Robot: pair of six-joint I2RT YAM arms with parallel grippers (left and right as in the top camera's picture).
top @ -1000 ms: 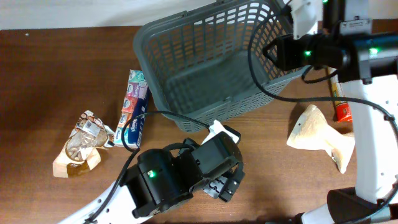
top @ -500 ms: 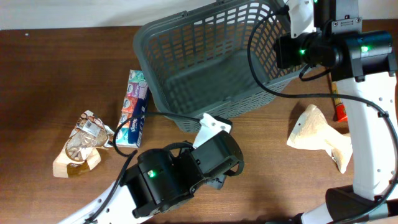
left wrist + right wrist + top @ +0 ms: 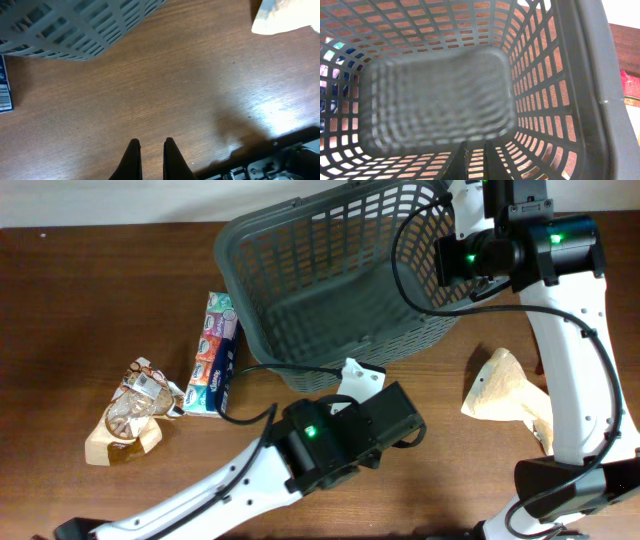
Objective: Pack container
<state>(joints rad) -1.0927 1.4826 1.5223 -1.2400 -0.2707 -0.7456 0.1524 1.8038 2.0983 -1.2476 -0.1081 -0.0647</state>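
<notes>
We find the basket [image 3: 340,280] at the far middle of the table [image 3: 100,280]. It stands upright, its dark grey lattice walls flaring out from a solid base, and its near long side faces us.

The right pincer [image 3: 476,147] hangs over the basket's right end and points down into it. Its two dark fingers are drawn together, with only a thin slit between them (the basket floor below them is blurred in the wrist view). We see nothing gripped between them.

The left pincer [image 3: 151,142] hovers above bare wood in front of the basket, near its left corner. It too is closed, its fingertips nearly meeting, and only table grain shows in the narrow gap.

A row of tissue packs [image 3: 215,365] lies just beside the basket's near-left corner, running lengthwise toward us. We cannot tell whether the top pack touches the wall. Further left, well apart from the basket, sits a crinkled snack bag [image 3: 130,410]. On the right a beige pouch [image 3: 510,395] lies flat on the wood, near the basket's right end but clear of it.
</notes>
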